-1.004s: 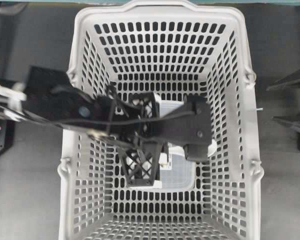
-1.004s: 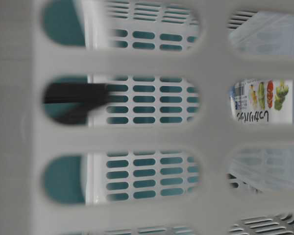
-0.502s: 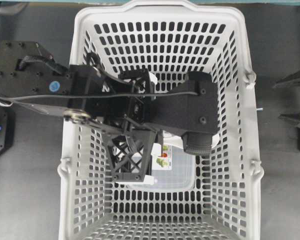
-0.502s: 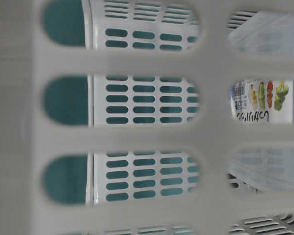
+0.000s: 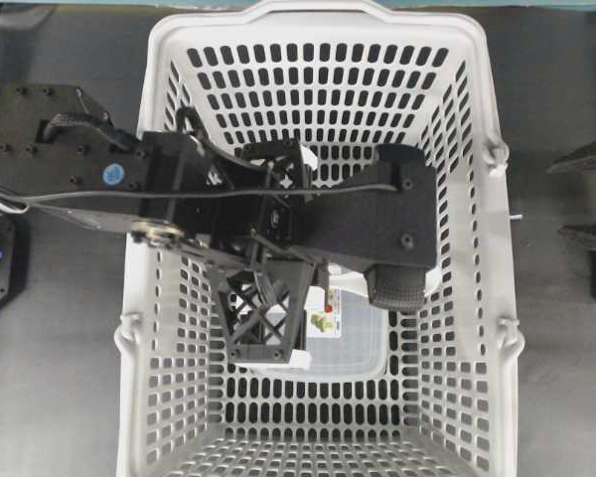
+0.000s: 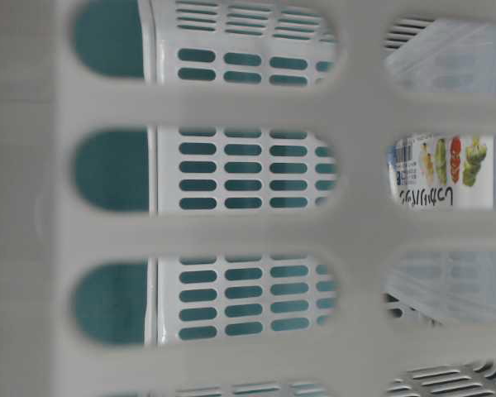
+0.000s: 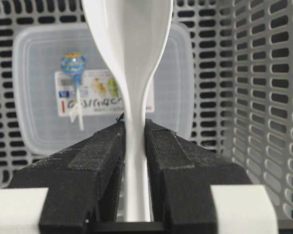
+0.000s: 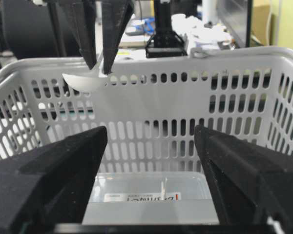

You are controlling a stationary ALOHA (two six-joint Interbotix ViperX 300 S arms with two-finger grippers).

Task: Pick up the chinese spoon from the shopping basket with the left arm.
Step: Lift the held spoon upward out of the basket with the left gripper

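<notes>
Above the shopping basket (image 5: 159, 70), the chinese spoon (image 7: 129, 63) is pinched by its handle between the left gripper (image 7: 134, 134) fingers and is now carried higher than a second ago, near rim level. Extraction is judged nearly complete. The right gripper (image 8: 151, 146) is spread wide.

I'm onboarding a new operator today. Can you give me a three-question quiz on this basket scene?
1. True or false: the left gripper is shut on the chinese spoon.
2. What lies on the shopping basket floor? A) clear lidded container B) a bowl C) a cup
3. Fill in: the right gripper is ____.

Key: 1. true, its fingers pinch the handle. 2. A. 3. open.
</notes>
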